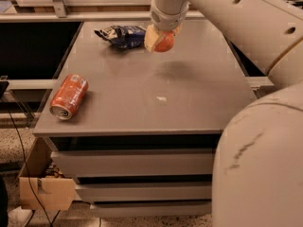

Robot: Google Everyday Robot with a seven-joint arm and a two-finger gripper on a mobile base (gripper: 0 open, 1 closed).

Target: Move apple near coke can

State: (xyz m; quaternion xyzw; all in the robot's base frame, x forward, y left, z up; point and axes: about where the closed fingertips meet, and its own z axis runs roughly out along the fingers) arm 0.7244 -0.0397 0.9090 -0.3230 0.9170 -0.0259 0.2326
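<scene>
The gripper [159, 39] has its jaws closed around the apple [165, 43], holding it clear of the table [199, 93] for carrying; its shadow falls just below. The coke can [69, 96] lies on its side well below-left of the jaws, likely the way to travel. The snack bag [122, 35] sits just left of them.

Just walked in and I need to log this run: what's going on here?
The robot's gripper is shut on the apple, holding it above the far part of the grey table, right beside the blue snack bag. The coke can lies on its side near the table's front edge, well apart from the apple, so the apple is not yet near it.
</scene>
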